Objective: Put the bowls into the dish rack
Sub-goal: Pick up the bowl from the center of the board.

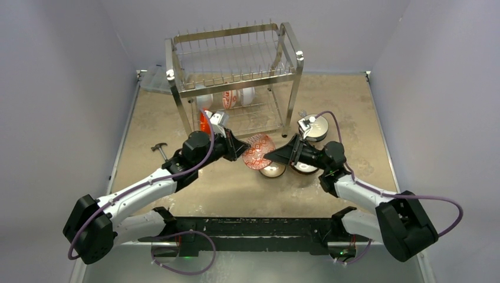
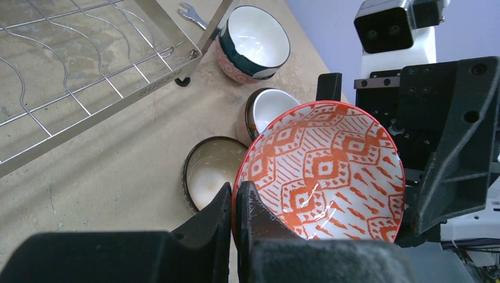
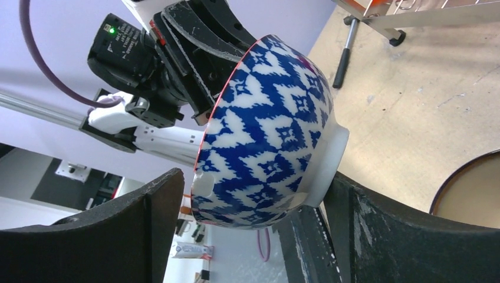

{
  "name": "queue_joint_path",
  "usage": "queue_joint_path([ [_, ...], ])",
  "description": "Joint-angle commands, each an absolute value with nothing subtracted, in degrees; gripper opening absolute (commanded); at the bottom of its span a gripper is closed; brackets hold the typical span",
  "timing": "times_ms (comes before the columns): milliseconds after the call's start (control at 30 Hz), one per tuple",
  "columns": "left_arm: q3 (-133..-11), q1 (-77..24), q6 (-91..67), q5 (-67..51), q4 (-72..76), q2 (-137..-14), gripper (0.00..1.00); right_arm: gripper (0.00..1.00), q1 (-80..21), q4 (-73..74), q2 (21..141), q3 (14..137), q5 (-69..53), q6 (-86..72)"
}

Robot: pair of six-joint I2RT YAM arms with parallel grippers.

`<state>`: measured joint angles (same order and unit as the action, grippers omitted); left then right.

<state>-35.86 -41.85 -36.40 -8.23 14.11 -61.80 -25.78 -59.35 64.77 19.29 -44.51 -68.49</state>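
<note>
A bowl (image 1: 258,151) with a red-orange pattern inside (image 2: 330,171) and a blue pattern outside (image 3: 265,135) hangs tilted on its side above the table's middle. My left gripper (image 1: 243,147) (image 2: 234,191) is shut on its rim. My right gripper (image 1: 272,154) (image 3: 253,180) stands open around the bowl's lower side, one finger (image 3: 365,230) close by the white foot, the other finger (image 3: 147,218) apart from the rim. The dish rack (image 1: 236,82) stands behind, with an orange bowl (image 1: 204,122) and a white bowl with red pattern (image 1: 231,98) in its lower tier.
Three more bowls sit on the table under and beside the right arm: a brown one (image 1: 273,170) (image 2: 209,171), a dark one (image 1: 305,167) (image 2: 268,109) and one farther back (image 1: 318,127) (image 2: 253,38). A hammer (image 1: 159,148) lies left. A clear plastic box (image 1: 154,79) sits behind the rack.
</note>
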Motion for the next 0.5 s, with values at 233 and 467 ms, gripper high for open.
queue_joint_path([
  [233,-36.62,-41.73,-35.61,-8.35,17.54,-61.70,0.00,0.62,-26.51,-74.62,65.91,17.67,-47.05,-74.77],
  [467,-36.74,-41.71,-35.68,-8.13,16.78,-61.61,0.06,0.00,-26.48,-70.40,66.05,18.62,-46.72,-71.32],
])
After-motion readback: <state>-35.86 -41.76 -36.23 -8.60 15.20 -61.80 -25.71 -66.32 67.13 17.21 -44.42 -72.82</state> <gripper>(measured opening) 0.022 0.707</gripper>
